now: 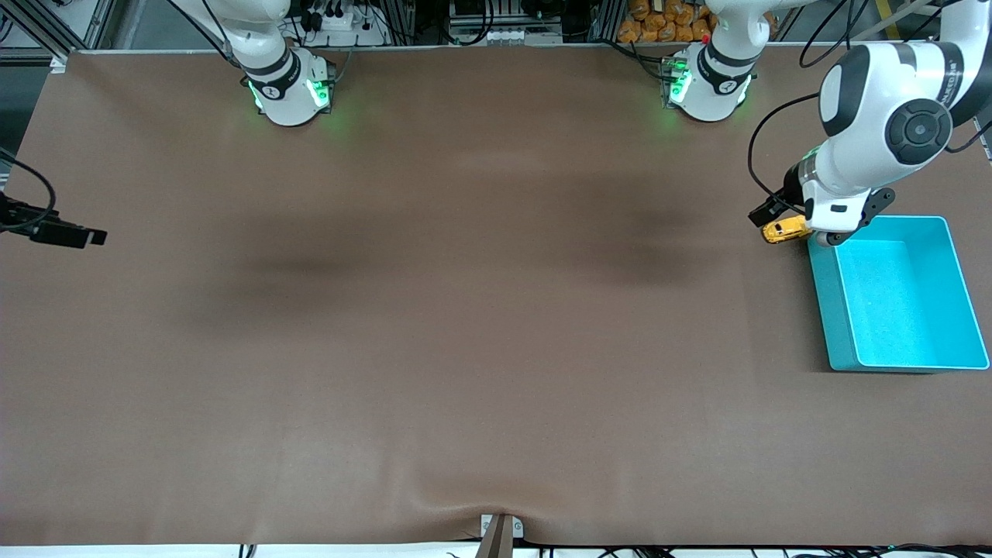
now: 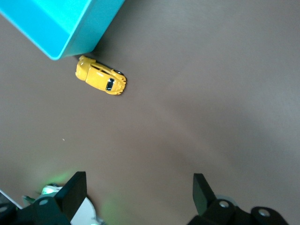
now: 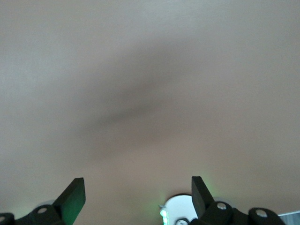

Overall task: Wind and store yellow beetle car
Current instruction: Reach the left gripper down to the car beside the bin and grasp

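Note:
The yellow beetle car (image 1: pixel 785 229) stands on its wheels on the brown table, touching or nearly touching the turquoise bin's (image 1: pixel 828 310) corner nearest the left arm's base. In the left wrist view the car (image 2: pixel 101 81) lies beside the bin corner (image 2: pixel 70 40). My left gripper (image 1: pixel 829 229) hangs open and empty above the table, over the spot by the car and that corner; its fingers (image 2: pixel 75 192) are spread wide, gripper (image 2: pixel 139 187). My right gripper (image 1: pixel 58 230) waits open and empty at the right arm's end of the table, gripper (image 3: pixel 138 190).
The turquoise bin is empty and stands at the left arm's end of the table. The brown mat (image 1: pixel 480 310) is bare across its middle. A small metal bracket (image 1: pixel 500 531) sits at the table's near edge.

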You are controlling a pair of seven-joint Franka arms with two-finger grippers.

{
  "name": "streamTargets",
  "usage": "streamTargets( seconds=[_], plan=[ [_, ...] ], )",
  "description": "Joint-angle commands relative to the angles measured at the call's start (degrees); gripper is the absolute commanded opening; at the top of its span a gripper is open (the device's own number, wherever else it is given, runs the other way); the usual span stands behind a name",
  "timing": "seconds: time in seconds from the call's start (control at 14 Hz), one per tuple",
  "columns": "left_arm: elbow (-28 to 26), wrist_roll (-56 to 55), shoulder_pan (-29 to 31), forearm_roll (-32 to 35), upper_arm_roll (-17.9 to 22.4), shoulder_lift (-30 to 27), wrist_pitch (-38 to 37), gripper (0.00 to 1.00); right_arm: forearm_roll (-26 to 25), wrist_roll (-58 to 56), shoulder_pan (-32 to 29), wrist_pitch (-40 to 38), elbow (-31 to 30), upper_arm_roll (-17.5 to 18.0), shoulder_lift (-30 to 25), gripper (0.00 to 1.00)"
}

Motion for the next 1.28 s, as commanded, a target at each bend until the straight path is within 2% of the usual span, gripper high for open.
streamTargets(
  seconds=[0.0,0.36,0.5,0.86,1.07,1.21],
  plan=[
    [-3.9,-4.8,4.4,-0.7,-0.6,-1.9,4.8,1.0,0.2,-7.3,1.7,-1.3,0.2,0.0,-2.8,1.0],
    [-6.5,-7.0,15.0,-5.9,-0.6,-1.0,14.0,1.0,-1.5,-9.5,6.8,-0.2,0.1,0.1,-8.0,1.0],
    [-6.8,-8.0,18.0,-8.0,-0.6,-1.0,14.5,1.0,-1.6,-11.2,8.0,1.0,-1.0,0.4,-11.1,1.0],
    [-14.5,-15.8,17.8,-8.3,-2.3,0.4,25.3,1.0,-1.4,-12.4,8.1,3.3,-6.8,0.4,-17.3,1.0],
    [-16.5,-19.0,18.1,-8.3,-3.1,4.3,30.5,1.0,-2.6,-16.1,8.0,5.7,-6.8,0.2,-16.7,1.0],
    [-16.9,-19.0,20.4,-8.3,-3.0,6.0,32.8,1.0,-6.6,-15.8,9.4,7.4,-6.8,0.4,-16.5,1.0]
  ],
)
